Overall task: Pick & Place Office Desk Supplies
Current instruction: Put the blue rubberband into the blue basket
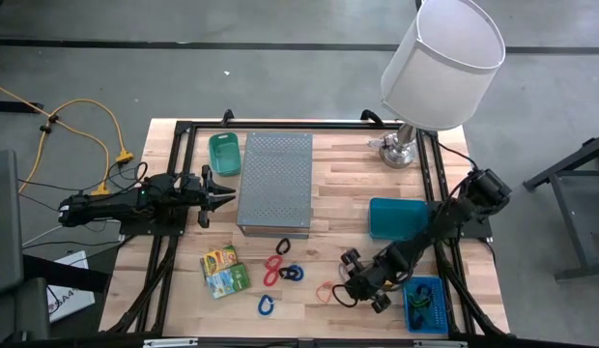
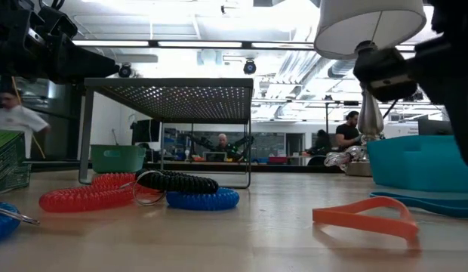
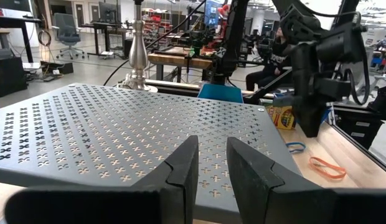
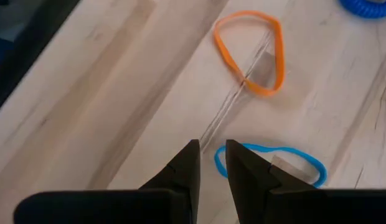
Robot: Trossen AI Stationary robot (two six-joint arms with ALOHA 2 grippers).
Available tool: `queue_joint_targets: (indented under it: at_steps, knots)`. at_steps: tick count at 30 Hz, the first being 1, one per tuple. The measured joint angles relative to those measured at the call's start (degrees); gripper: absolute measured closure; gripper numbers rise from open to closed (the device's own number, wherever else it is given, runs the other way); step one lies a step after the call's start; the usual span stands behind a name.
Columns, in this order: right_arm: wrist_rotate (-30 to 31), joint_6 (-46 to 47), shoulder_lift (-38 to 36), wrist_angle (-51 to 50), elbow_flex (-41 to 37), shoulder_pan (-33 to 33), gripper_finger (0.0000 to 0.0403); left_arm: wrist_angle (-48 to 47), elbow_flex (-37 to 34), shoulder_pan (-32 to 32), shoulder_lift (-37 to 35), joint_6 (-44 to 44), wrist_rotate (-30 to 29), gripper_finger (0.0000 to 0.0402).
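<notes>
The office desk supplies lie loose on the wooden table: an orange rubber band [image 4: 252, 53] and a blue rubber band [image 4: 272, 160], red [image 1: 273, 267], black [image 1: 283, 247] and blue [image 1: 292, 274] coiled loops, and yellow-green packets [image 1: 224, 271]. My right gripper [image 4: 209, 163] hangs slanting down just above the blue band's end, with a narrow gap between its fingers and nothing in it. In the high view it is at the near right [image 1: 352, 287], beside the orange band [image 1: 327, 290]. My left gripper [image 3: 210, 163] waits level at the table's left, narrowly open, facing the grey perforated box [image 3: 118, 130].
The grey perforated box [image 1: 275, 182] stands mid-table with a green bin [image 1: 224, 153] at its far left. A teal bin [image 1: 396, 217] and a blue tray [image 1: 425, 304] holding small items sit at the right. A lamp with a white shade [image 1: 440, 58] stands at the far right.
</notes>
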Motion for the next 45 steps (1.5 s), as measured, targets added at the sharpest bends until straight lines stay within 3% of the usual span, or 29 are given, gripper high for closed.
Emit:
queue_joint_targets:
  at_steps: [19, 40, 45]
  knots:
    - [3.1, -0.9, 3.4, -0.4, 0.0, 0.0, 0.0337, 0.0, 0.0, 0.0, 0.0, 0.0, 0.0, 0.0323]
    - [2.3, -0.3, 5.5, -0.5, 0.2, 0.1, 0.0337, 0.0, 0.0, 0.0, 0.0, 0.0, 0.0, 0.0323]
    - [2.3, -0.4, 5.5, -0.7, 0.1, -0.1, 0.0362, 0.0, 0.0, 0.0, 0.0, 0.0, 0.0, 0.0323]
